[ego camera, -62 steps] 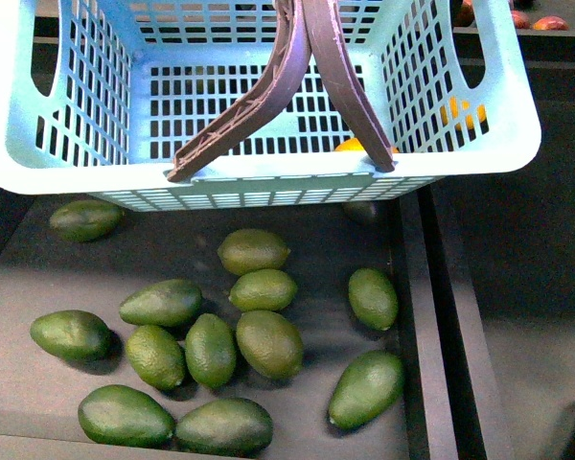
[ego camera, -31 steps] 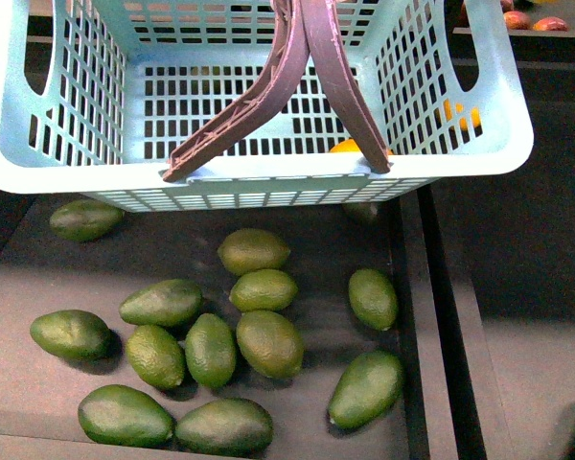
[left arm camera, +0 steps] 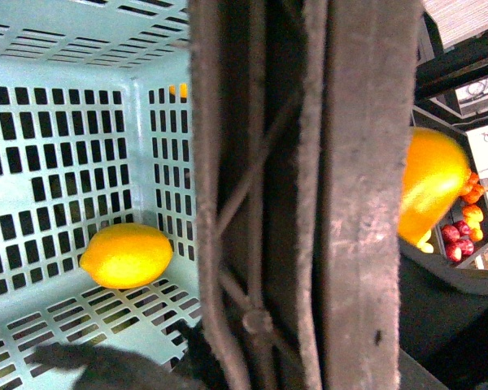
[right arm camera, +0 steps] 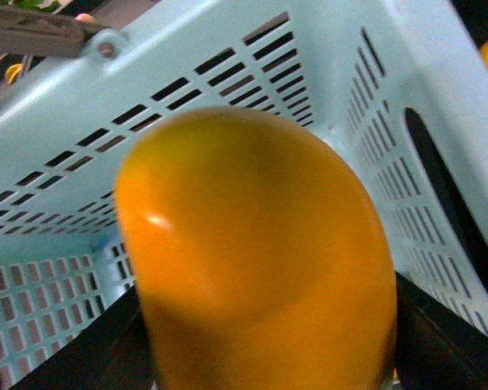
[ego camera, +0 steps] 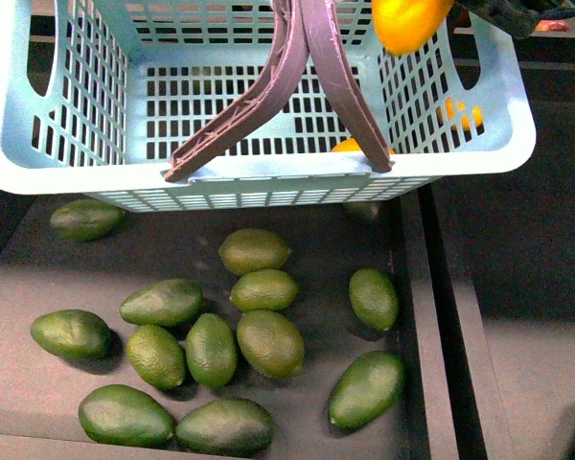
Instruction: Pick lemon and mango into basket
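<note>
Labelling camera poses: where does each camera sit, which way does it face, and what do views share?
Front view: on the robot's body, looking down at basket and green fruits; right gripper at top edge.
Left wrist view: beside the handles, looking into the basket at the lemon; own arm unclear.
Right wrist view: behind the held mango, facing the basket; fingers unclear.
All three share mango and basket.

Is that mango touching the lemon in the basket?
Apart. The left wrist view shows the lemon on the basket floor, while the mango hangs well beyond the brown handles.
</note>
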`<control>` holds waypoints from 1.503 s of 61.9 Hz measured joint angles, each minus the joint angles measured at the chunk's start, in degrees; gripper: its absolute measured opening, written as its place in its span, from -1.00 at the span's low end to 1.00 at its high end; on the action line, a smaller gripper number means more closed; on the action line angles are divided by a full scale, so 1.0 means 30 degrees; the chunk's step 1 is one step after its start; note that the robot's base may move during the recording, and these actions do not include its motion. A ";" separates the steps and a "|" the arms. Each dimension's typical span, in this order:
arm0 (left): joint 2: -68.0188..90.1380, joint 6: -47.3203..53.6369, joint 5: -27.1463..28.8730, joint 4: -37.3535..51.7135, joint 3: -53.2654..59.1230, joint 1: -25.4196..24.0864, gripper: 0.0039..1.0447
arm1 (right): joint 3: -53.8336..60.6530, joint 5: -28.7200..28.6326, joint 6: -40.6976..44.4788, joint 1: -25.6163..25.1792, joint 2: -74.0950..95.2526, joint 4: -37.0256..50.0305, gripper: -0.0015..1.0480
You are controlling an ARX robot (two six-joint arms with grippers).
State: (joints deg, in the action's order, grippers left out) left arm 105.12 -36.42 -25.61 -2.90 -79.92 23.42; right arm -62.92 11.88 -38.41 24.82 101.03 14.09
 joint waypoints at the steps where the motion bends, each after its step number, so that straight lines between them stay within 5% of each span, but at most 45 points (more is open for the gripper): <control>1: 0.0000 0.0000 0.0015 0.0000 0.0000 0.0000 -0.73 | -0.0007 -0.0007 -0.0044 -0.0015 0.0015 0.0000 0.51; 10: 0.0000 0.0036 0.0029 0.0000 0.0000 0.0000 -0.73 | -0.0022 -0.0022 -0.0197 -0.0189 -0.0117 -0.0073 0.86; 28: 0.0044 -0.0080 0.0051 0.0000 0.0000 -0.0007 -0.73 | 0.2499 0.0801 0.1348 -0.2499 -0.3934 -0.1297 0.82; 35: 0.0044 -0.0058 0.0007 0.0000 0.0000 -0.0007 -0.73 | 0.6703 0.0583 0.6725 -0.3861 -0.5588 0.6674 0.47; 41: 0.0044 -0.0109 0.0000 0.0000 0.0000 0.0022 -0.73 | 0.9471 -0.0015 1.0076 -0.4320 -0.6754 1.0462 0.17; 63: 0.0044 -0.0102 -0.0051 0.0000 0.0000 0.0007 -0.73 | 1.5212 -0.1603 1.2480 -0.5901 -1.0950 1.2021 -0.97; 93: 0.0044 -0.0087 -0.0022 0.0000 0.0000 0.0015 -0.73 | 1.9241 -0.3912 1.2692 -0.8196 -1.7267 0.9719 -0.96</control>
State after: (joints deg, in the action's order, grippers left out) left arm 105.25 -36.69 -25.67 -2.90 -79.92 23.46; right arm -5.19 0.14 -0.34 0.23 49.23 43.24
